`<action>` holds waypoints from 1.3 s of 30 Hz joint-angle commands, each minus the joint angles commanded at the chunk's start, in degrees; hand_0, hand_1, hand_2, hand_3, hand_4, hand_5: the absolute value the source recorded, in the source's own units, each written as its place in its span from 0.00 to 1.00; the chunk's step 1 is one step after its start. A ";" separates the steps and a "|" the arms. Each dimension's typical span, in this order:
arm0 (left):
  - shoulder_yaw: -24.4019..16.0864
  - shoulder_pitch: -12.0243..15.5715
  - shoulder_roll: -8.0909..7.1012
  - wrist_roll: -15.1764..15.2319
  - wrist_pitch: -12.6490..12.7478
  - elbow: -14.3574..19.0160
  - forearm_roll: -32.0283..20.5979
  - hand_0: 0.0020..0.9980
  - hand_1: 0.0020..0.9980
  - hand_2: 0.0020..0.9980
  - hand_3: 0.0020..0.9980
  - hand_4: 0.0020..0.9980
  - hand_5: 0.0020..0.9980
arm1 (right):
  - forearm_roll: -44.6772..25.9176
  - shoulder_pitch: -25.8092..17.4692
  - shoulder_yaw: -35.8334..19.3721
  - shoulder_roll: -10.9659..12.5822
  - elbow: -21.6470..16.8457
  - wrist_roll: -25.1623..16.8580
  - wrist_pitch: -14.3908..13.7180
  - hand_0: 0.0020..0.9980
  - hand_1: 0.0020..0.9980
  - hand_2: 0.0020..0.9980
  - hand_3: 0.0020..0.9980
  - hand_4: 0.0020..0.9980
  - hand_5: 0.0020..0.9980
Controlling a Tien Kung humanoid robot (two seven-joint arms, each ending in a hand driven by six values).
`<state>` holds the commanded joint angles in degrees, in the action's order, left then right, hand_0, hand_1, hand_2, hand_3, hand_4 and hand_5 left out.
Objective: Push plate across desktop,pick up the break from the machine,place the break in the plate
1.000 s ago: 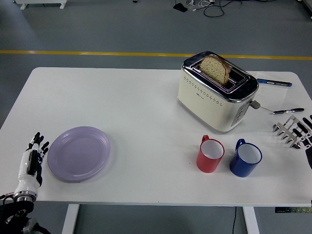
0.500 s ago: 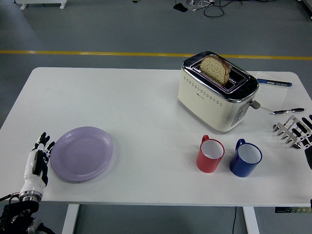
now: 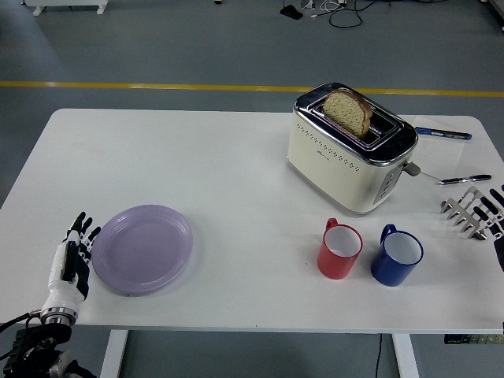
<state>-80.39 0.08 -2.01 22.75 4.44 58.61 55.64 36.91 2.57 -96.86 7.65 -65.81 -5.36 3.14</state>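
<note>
left robot hand (image 3: 72, 258) open flat against lilac plate (image 3: 143, 249) rim, lower left: push step; next, shove rightward toward toaster (image 3: 352, 147).

This looks like a lab or industrial test hall, not a home. The grey floor (image 3: 157, 47) carries a yellow marking line (image 3: 118, 84) beyond the far edge of the white surface (image 3: 197, 150), and loose black cables (image 3: 346, 12) lie on the floor at far right. Kitchen props sit staged on top.
</note>
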 joint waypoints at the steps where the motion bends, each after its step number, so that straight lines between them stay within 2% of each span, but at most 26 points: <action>1: 0.36 0.03 -0.06 -0.08 -0.21 0.10 -0.57 0.93 0.92 0.99 0.99 0.55 1.00 | 0.01 0.00 0.02 0.00 0.00 0.00 0.01 0.70 0.64 0.66 0.64 0.46 0.44; 10: 2.29 0.68 -0.50 -0.38 -1.37 0.99 -3.22 0.91 0.91 0.98 0.98 0.54 1.00 | 0.01 -0.28 0.28 0.12 0.02 -0.03 -0.01 0.70 0.64 0.66 0.64 0.46 0.44; 39: 10.56 -0.12 -1.70 -1.74 -4.35 3.31 -10.27 0.89 0.89 0.97 0.95 0.54 1.00 | 0.01 -0.03 0.39 -0.05 0.10 -0.04 -0.01 0.70 0.64 0.66 0.64 0.46 0.44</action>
<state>-69.84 -0.05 -3.71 21.01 0.08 61.93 45.36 36.92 2.54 -96.47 7.60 -65.71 -5.40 3.13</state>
